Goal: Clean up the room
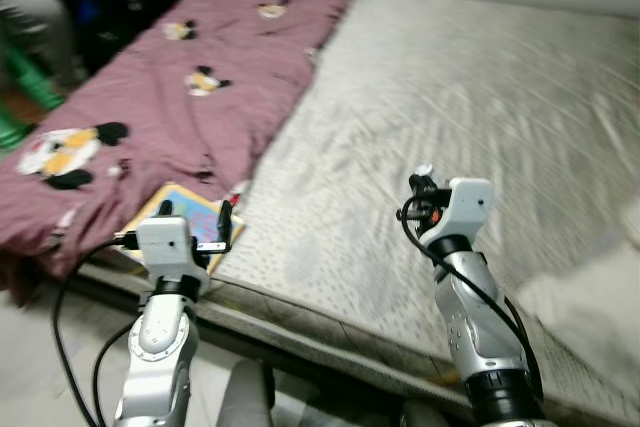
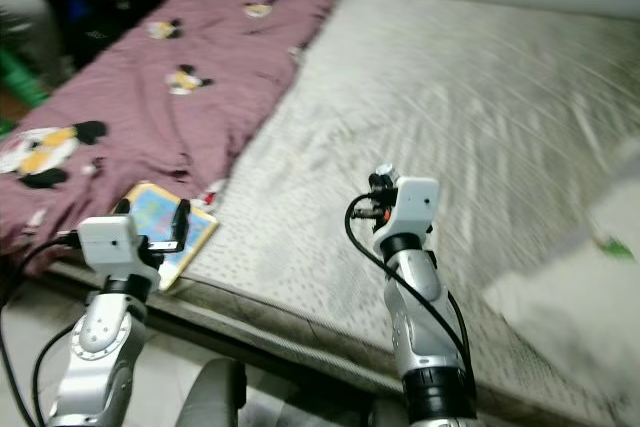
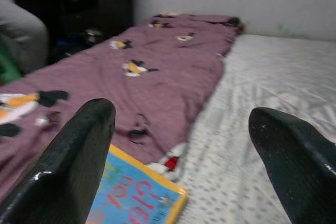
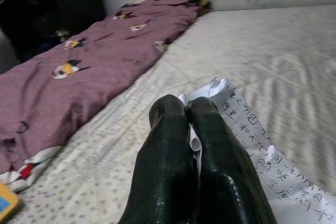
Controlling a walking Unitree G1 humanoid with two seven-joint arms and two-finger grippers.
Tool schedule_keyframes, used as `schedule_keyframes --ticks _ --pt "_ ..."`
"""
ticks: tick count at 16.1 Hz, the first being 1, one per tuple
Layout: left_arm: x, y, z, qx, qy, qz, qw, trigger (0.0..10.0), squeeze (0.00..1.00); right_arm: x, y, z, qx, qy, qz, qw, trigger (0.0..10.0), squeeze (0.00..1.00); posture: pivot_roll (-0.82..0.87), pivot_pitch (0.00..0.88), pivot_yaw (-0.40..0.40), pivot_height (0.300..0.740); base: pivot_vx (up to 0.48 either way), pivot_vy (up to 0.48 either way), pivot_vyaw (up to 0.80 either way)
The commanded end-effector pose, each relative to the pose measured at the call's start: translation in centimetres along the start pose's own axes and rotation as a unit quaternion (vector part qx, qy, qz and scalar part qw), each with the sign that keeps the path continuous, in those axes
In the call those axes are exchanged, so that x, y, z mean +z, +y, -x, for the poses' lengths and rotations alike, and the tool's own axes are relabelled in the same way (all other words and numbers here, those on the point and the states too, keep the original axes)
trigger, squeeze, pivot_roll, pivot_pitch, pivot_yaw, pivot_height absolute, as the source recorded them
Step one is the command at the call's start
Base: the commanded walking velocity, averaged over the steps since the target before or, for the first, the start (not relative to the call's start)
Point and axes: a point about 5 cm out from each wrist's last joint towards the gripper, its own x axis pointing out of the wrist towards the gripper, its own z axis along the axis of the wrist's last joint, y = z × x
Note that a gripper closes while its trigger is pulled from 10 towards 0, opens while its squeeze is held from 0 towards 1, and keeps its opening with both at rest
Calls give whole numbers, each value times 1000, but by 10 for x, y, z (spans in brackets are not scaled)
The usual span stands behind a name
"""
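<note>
My left gripper (image 1: 196,219) is open, raised over the bed's near left corner. Just beyond its fingers lies a colourful children's book (image 3: 137,195) with a yellow edge, flat on the mattress (image 1: 450,117) by the hem of the maroon blanket (image 1: 200,77). My right gripper (image 4: 188,109) is raised over the middle of the mattress. It is shut on a white sheet of paper (image 4: 249,148) with handwritten characters, which trails from the fingertips. In the eye views the paper shows as a small white scrap (image 1: 423,171) at the gripper's tip.
The blanket, patterned with cartoon mice, covers the bed's left strip. A white cloth or pillow (image 1: 590,312) lies at the right edge, blurred. Left of the bed are a green stool (image 1: 22,97) and a person's grey-clad limb (image 1: 35,7). The bed's front edge (image 1: 330,332) runs just before me.
</note>
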Motion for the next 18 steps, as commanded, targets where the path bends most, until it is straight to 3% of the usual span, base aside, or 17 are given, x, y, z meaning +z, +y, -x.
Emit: schedule_keyframes --ticks 1,7,12,18 --pt "-1 1 3 -7 6 -5 1000 10000 0 8 2 0 0 -17 6 1000 10000 0 25 62 47 665 0 0 0" --pt "-4 -1 5 -4 22 -9 1000 10000 0 5 -1 5 -7 -8 6 1000 10000 0 27 72 41 740 0 0 0" --pt "-4 -1 6 0 29 5 1000 10000 0 3 -3 9 -16 -2 7 1000 10000 0 26 77 45 740 0 0 0" --pt "-5 -5 6 -8 39 -10 999 10000 0 2 -3 10 -16 3 6 1000 10000 0 29 80 38 740 0 0 0"
